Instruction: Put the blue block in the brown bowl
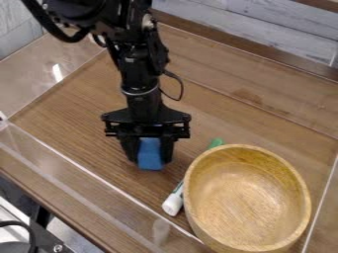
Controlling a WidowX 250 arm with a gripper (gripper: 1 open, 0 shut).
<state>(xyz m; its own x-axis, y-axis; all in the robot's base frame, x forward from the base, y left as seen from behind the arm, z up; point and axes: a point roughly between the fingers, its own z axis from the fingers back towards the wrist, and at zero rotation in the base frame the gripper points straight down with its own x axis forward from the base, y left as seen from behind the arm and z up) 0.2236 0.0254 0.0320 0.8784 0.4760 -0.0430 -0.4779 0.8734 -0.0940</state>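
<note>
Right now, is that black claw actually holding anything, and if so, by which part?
Yes: the jaws appear closed on the blue block, gripping it by its sides near the upper end, with the lower end showing below.
</note>
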